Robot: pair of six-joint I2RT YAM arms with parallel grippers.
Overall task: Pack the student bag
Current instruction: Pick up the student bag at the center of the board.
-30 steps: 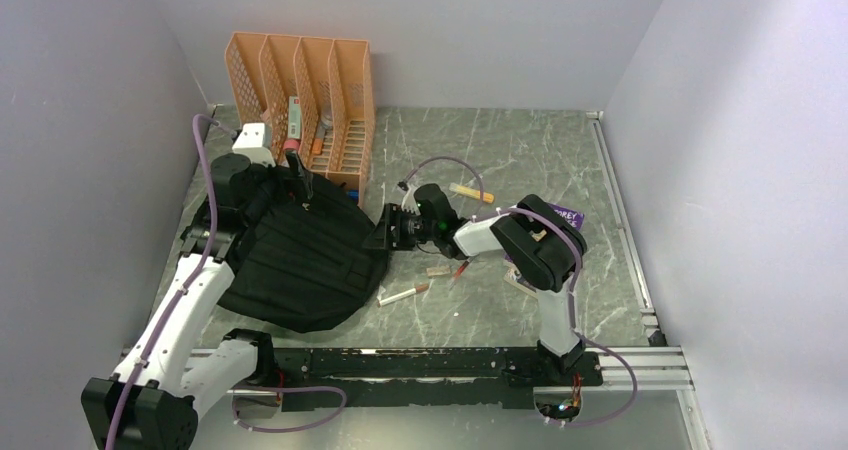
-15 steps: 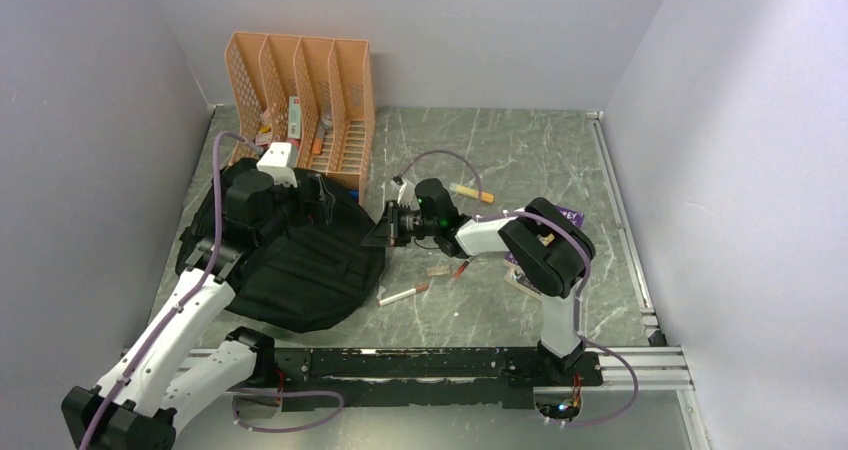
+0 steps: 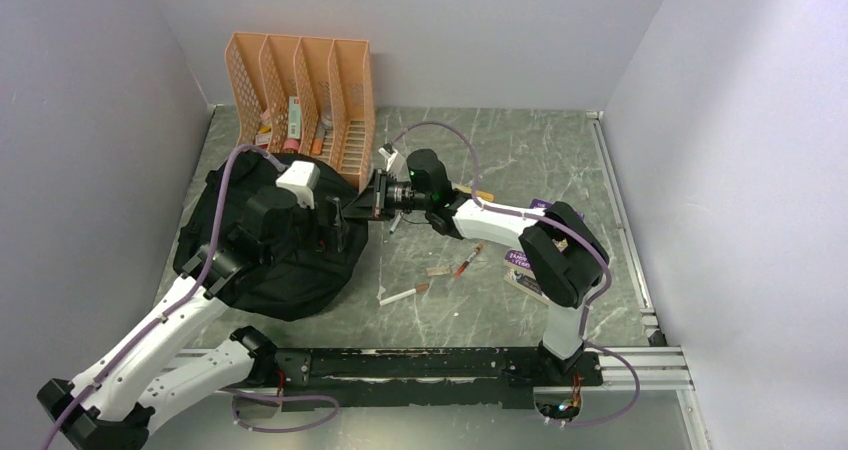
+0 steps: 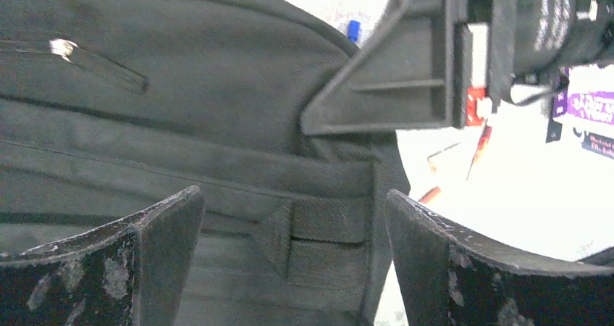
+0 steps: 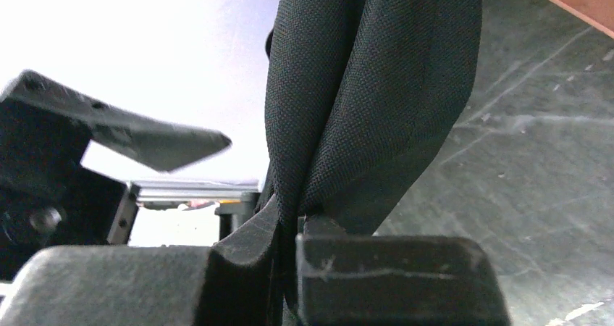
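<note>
The student bag (image 3: 255, 255) is a large black backpack lying on the left of the table. My right gripper (image 3: 368, 202) reaches in from the right and is shut on a fold of the bag's fabric (image 5: 347, 87) at its far right edge; the cloth is pinched between the fingers (image 5: 246, 246). My left gripper (image 3: 335, 225) hovers over the bag's right side, open, with a stitched strap panel (image 4: 326, 228) between its fingers and nothing held. In the left wrist view the right gripper (image 4: 405, 80) sits just beyond the bag edge.
An orange file organiser (image 3: 300, 100) stands right behind the bag. Loose pens (image 3: 405, 294) (image 3: 465, 263) and an orange marker (image 3: 480, 195) lie on the marble table. A purple book (image 3: 522, 260) lies partly under the right arm.
The right gripper shut on the bag's edge and rose, drawing the fabric with it. The left gripper travelled right across the bag, staying open.
</note>
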